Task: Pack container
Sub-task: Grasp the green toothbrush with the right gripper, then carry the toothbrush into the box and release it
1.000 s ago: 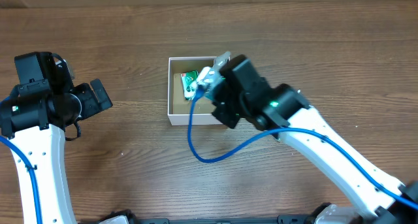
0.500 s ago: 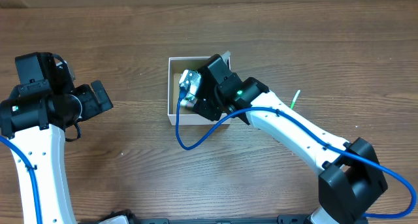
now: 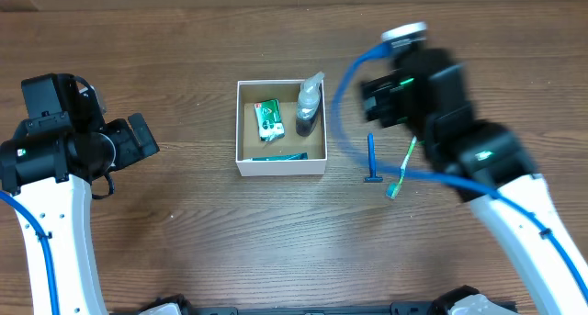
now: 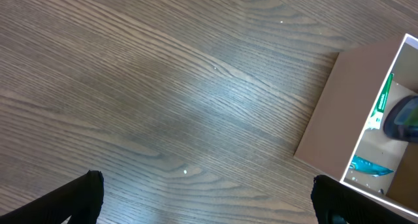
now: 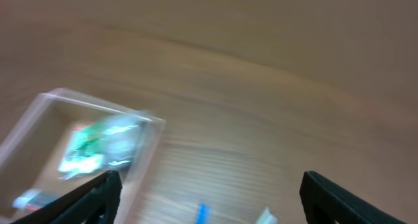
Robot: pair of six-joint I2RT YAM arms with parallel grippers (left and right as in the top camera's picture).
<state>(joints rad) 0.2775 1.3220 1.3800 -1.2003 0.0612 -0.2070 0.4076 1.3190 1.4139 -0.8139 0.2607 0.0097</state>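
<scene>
The container (image 3: 280,166) is a square white box with a brown floor, at the table's middle. Inside lie a green packet (image 3: 267,118), a teal item (image 3: 278,156) along the near wall, and a dark bottle (image 3: 310,106) leaning against the far right corner. My right gripper (image 5: 209,199) hangs open and empty, raised to the right of the box, and its wrist view is blurred. That view shows the container (image 5: 98,104) at lower left. My left gripper (image 4: 209,199) is open over bare wood left of the container (image 4: 326,126).
A blue razor (image 3: 372,159) and a green toothbrush (image 3: 401,168) lie on the wood just right of the box, under the right arm's blue cable (image 3: 354,58). The left arm (image 3: 55,168) stands at the far left.
My right gripper opened, left the teal item in the box, and pulled away up and to the right. The razor and toothbrush now show. The left arm has not moved.
</scene>
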